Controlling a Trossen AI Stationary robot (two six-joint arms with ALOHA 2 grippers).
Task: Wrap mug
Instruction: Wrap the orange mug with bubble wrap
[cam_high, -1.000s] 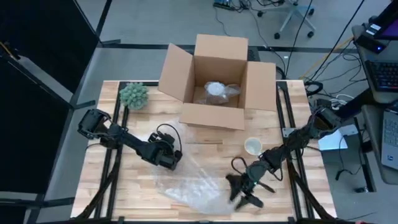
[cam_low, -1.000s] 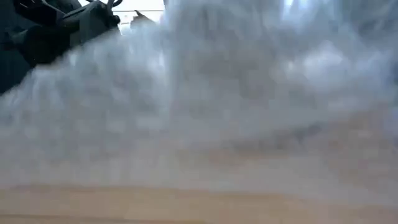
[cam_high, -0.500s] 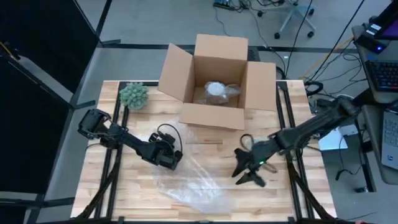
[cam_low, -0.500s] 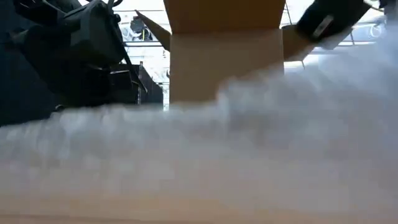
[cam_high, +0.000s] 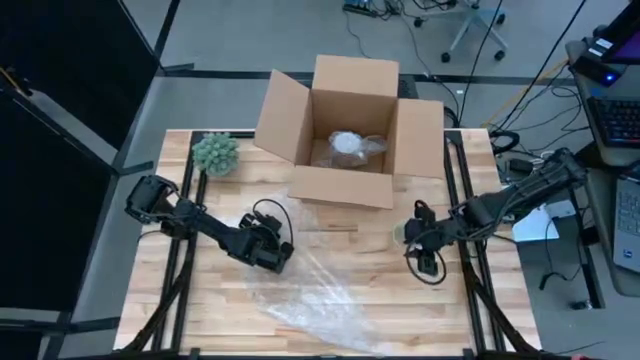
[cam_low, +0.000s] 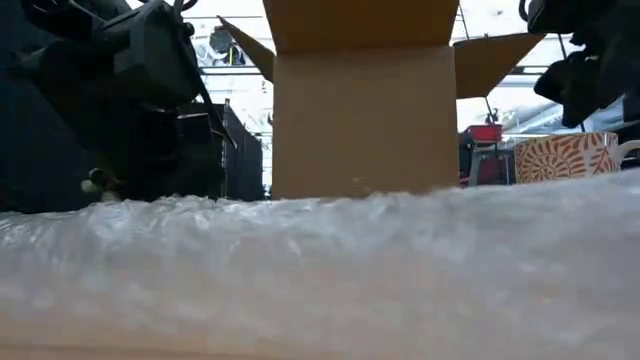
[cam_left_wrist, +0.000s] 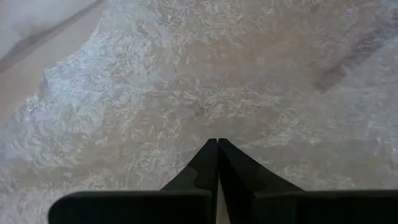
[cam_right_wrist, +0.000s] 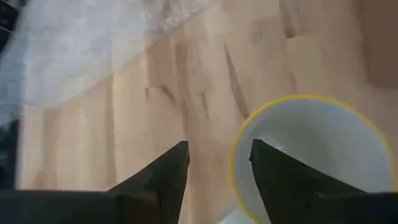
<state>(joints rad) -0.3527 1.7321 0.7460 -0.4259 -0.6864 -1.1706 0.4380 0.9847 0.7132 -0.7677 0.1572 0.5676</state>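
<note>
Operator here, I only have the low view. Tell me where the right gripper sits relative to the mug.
Observer: The right gripper is open above the mug, one finger near its rim.
Operator: Report the left gripper.
Observer: The left gripper is shut, resting over the bubble wrap.
Operator: Say what's inside the box.
Observer: The cardboard box already holds a wrapped bundle.
</note>
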